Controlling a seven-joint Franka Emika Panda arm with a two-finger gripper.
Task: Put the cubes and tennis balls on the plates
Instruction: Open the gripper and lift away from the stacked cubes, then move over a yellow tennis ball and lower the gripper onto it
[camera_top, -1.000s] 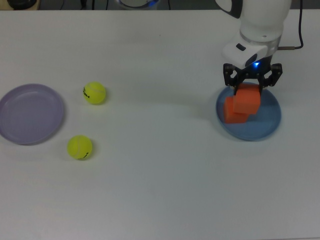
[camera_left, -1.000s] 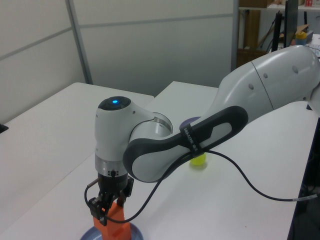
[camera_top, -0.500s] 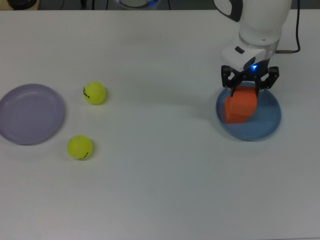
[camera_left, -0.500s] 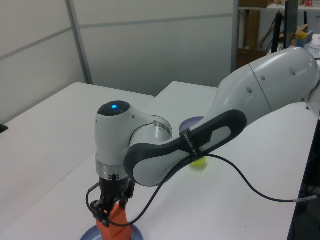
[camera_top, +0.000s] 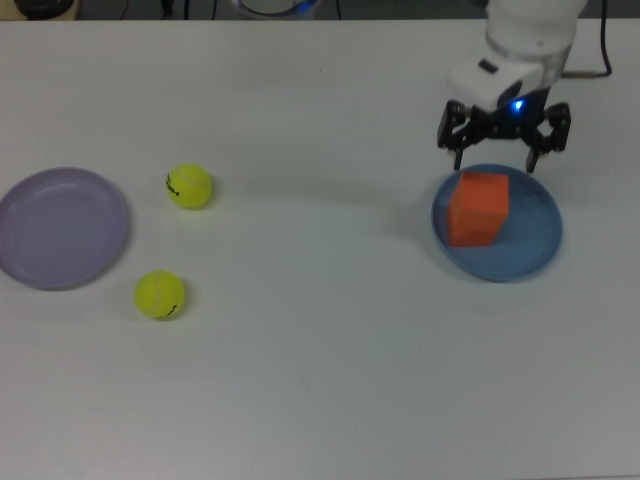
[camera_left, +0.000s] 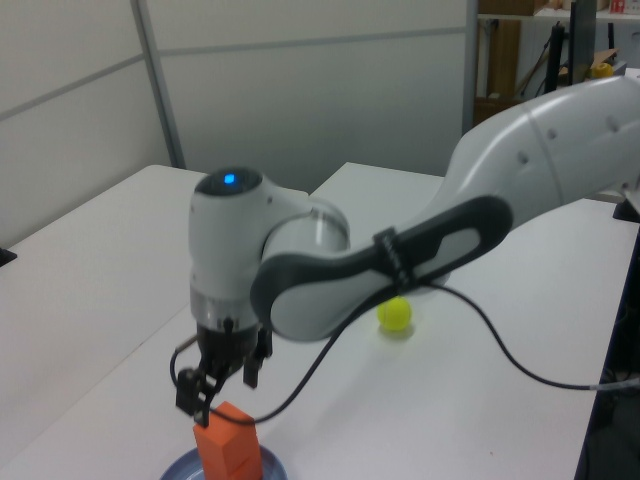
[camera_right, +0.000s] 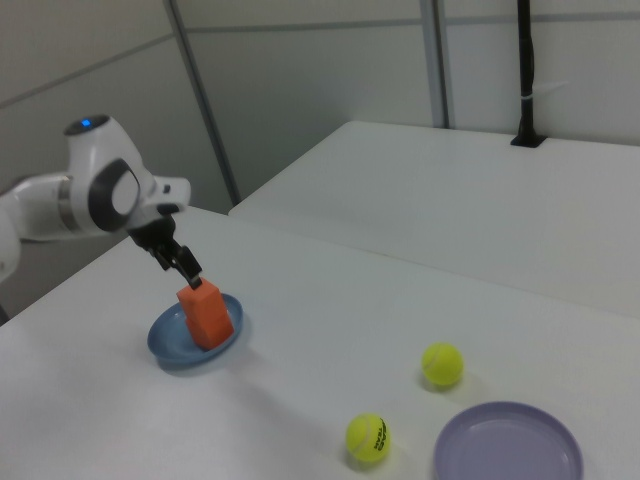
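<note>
While two cubes stack, two tennis balls lie loose.

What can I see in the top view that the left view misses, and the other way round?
Only the top view shows the lavender plate, both tennis balls and the whole blue plate.

Only the left view shows the arm's long white body, the wall panels behind it, and that the two orange cubes stand stacked.

Both show the open gripper hanging just above the cubes on the blue plate, and one tennis ball on the white table.
</note>
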